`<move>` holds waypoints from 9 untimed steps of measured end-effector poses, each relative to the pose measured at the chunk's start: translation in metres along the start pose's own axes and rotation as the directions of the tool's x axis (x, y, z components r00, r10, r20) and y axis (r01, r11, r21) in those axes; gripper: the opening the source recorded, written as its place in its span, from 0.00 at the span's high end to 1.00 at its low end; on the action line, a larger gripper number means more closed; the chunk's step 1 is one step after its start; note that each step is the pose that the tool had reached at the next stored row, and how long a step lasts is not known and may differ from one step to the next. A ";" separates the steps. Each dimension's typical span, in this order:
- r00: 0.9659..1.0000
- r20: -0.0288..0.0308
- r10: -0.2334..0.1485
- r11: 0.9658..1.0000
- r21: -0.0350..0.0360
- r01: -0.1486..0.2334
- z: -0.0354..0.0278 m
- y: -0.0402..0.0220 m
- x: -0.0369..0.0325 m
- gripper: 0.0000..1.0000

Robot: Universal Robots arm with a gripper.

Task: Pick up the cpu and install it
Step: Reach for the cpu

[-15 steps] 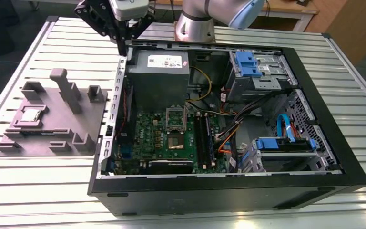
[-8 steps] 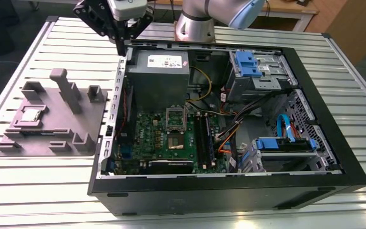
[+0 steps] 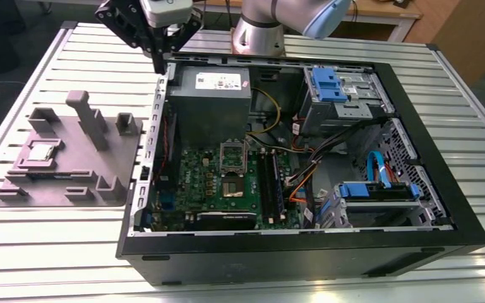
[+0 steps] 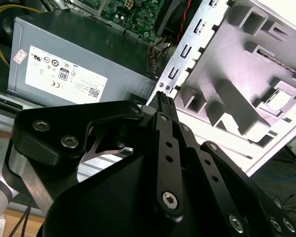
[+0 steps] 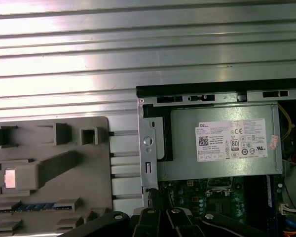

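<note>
Count: one arm (image 3: 264,28), one end effector (image 3: 160,60), one table (image 3: 40,252). On the table: one open PC case (image 3: 310,252), one grey fixture tray (image 3: 120,158). On the tray: one cpu (image 3: 40,151), one memory stick (image 5: 34,207). In the case: one green motherboard (image 3: 200,173), one grey power supply (image 3: 213,104) with one white label (image 3: 220,81), two blue drive carriers (image 3: 327,85), second carrier (image 3: 377,189). Memory modules on the board: too dark to count.
</note>
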State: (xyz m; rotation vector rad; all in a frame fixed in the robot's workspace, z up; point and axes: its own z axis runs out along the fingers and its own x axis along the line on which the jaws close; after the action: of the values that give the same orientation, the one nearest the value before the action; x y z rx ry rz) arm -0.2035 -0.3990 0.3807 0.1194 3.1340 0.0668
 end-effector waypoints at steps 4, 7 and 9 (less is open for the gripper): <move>1.000 0.000 0.000 1.000 0.000 0.000 0.0001 -0.0001 0.0007 0.90; 1.000 0.000 0.000 1.000 0.000 0.000 0.0002 -0.0001 0.0015 0.90; 1.000 0.000 0.000 1.000 0.000 0.000 0.0002 -0.0002 0.0019 0.90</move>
State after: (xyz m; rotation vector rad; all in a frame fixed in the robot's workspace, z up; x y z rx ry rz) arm -0.2054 -0.3990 0.3805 0.1195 3.1340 0.0668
